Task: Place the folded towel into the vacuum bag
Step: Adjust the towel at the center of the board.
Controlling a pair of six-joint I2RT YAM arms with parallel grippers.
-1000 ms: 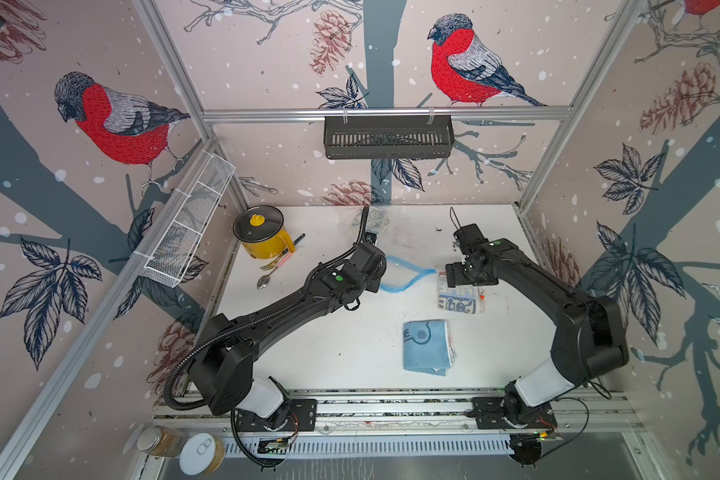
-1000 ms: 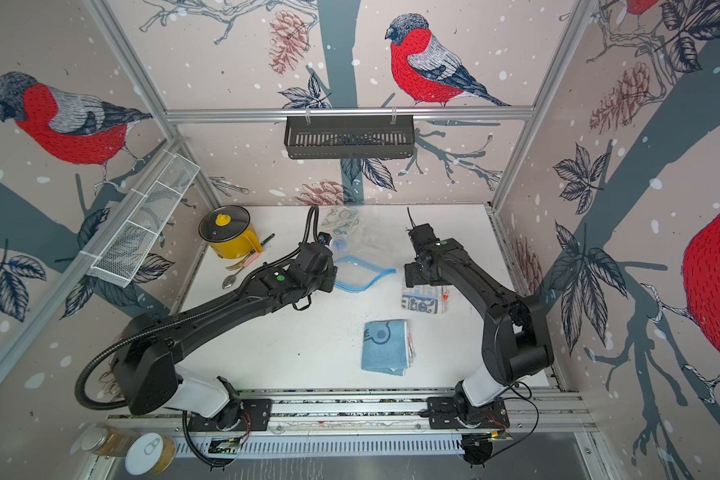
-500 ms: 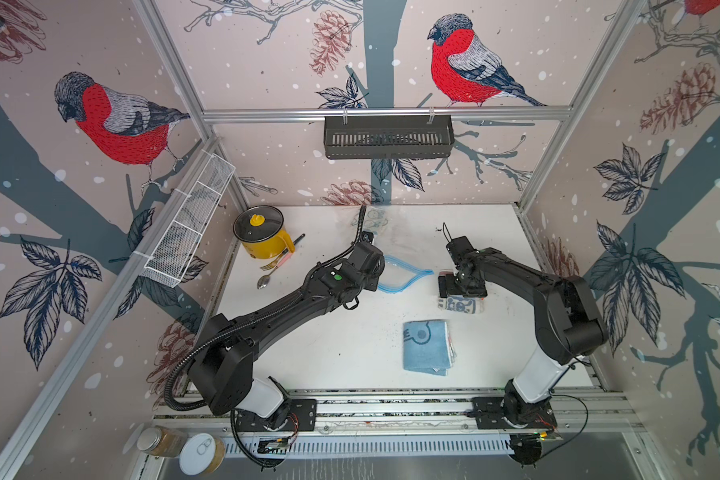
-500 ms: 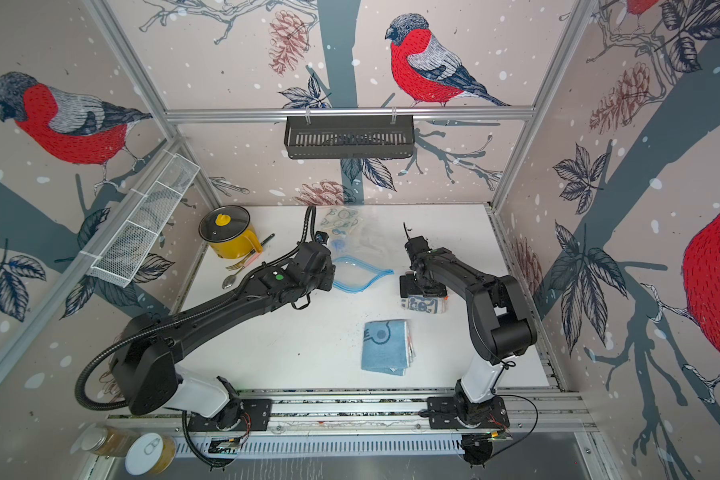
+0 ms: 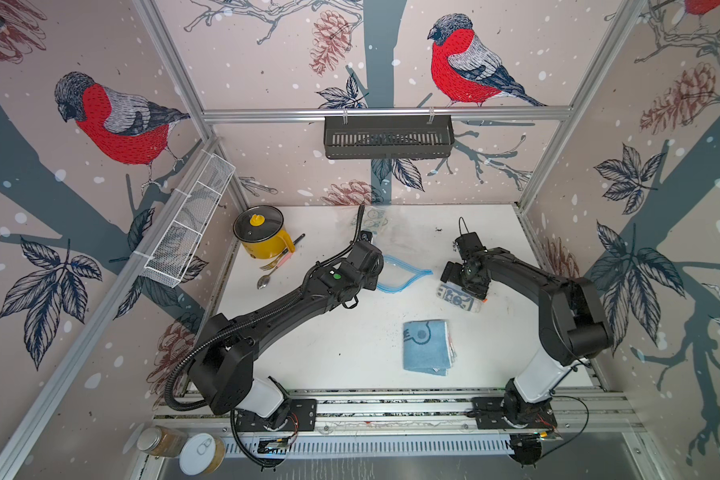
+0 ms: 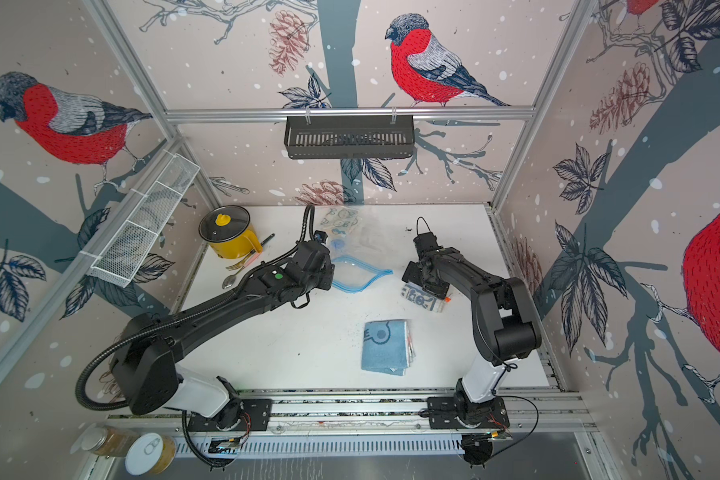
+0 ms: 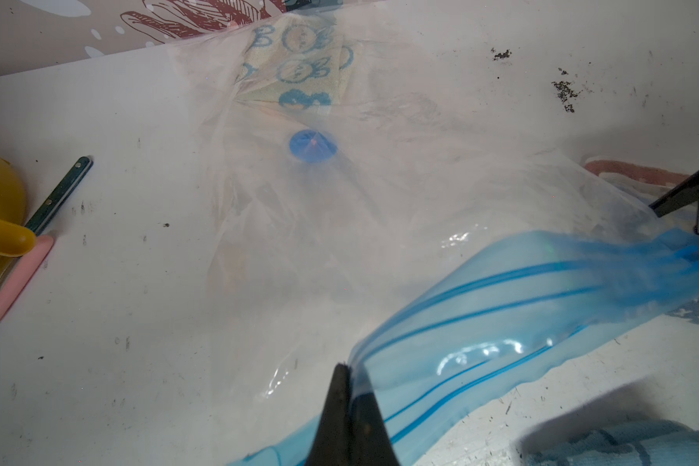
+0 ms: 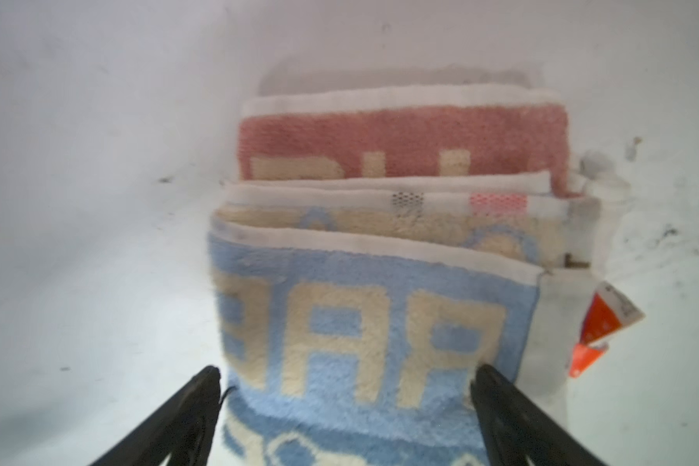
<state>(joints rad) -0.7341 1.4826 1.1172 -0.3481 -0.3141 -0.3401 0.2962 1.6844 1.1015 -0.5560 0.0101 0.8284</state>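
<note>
The vacuum bag [image 5: 395,239] lies clear and crinkly at the back middle of the table. Its blue zip strip [image 5: 404,272] is lifted into an open loop, and its round blue valve [image 7: 312,146] shows through the plastic. My left gripper [image 7: 350,377] is shut on the zip strip's edge. One patterned towel [image 7: 299,68] lies inside the bag. My right gripper [image 8: 348,375] is open, with its jaws either side of a blue-and-cream folded towel [image 8: 360,314] that tops a small stack [image 5: 460,297]. A second blue folded towel [image 5: 427,347] lies nearer the front.
A yellow lidded pot [image 5: 262,235] with cutlery [image 5: 273,268] beside it stands at the back left. A white wire basket [image 5: 188,224] hangs on the left wall and a black shelf [image 5: 387,137] on the back wall. Jars [image 5: 184,446] sit below the front rail.
My right arm has swung in and come down over the towel stack, so its open jaws now straddle the top towel. The left gripper stays on the zip strip.
</note>
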